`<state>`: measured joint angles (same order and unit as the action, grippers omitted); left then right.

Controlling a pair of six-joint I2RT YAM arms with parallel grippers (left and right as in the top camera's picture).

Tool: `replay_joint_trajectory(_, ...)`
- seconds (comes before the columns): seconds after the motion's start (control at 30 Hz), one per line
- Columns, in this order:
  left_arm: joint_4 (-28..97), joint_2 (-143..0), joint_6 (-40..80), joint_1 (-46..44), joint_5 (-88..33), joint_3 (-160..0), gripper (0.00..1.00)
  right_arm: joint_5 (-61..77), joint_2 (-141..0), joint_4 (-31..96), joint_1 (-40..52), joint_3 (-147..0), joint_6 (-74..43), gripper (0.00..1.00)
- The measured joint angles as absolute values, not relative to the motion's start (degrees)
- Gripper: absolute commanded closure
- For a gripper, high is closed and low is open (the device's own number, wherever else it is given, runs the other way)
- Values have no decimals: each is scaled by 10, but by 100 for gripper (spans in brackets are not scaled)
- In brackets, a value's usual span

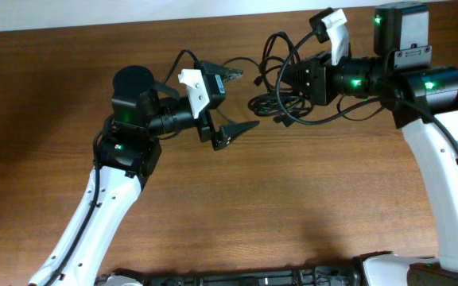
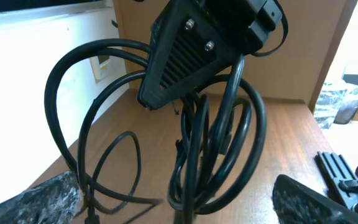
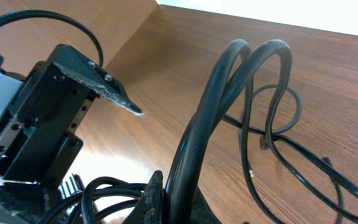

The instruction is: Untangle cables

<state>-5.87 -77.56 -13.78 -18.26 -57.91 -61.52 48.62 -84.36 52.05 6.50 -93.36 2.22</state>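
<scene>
Brown wood tabletop (image 1: 293, 199) fills the overhead view, w/ a pale strip along the top edge. L gripper (image 1: 249, 99) sits left of centre, pointing right, jaws spread wide w/ nothing between them. Cables (image 1: 270, 103) are bunched just right of it, near the top-middle of the tabletop, w/ loops fanning up and out. R gripper (image 1: 286, 86) reaches in from the right w/ its tip buried in the bunch, jaws closed on the cables. L jaw tips are very near the bunch; can't tell if they touch.

L wrist cam: own fingers (image 2: 42, 199) show at the bottom-left and bottom-right corners, far apart and empty. Straight ahead the R gripper hangs above, a black ribbed housing facing the cam. Cables drop from it in several big loops, and the lowest strands lie on the tabletop. White wall at left, brown board behind.

R wrist cam: cables rise from the pinch at the bottom edge as a tight bundle. They arch over and fall to the tabletop at right, where thinner strands lie crossed. L gripper is at left, raised, one finger edge aimed toward the bundle but apart from it.
</scene>
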Motion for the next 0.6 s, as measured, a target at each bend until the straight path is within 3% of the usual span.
replay_joint_trajectory(0.13,-74,-776,-142,-183,-579,-615,4,507,-844,521,65,-934,22,96)
replay_joint_trajectory(0.3,-93,-776,-142,-183,-581,-615,12,512,-844,534,65,-934,42,96)
replay_joint_trajectory(0.6,-95,-776,-142,-183,-602,-615,12,514,-844,536,65,-934,60,96)
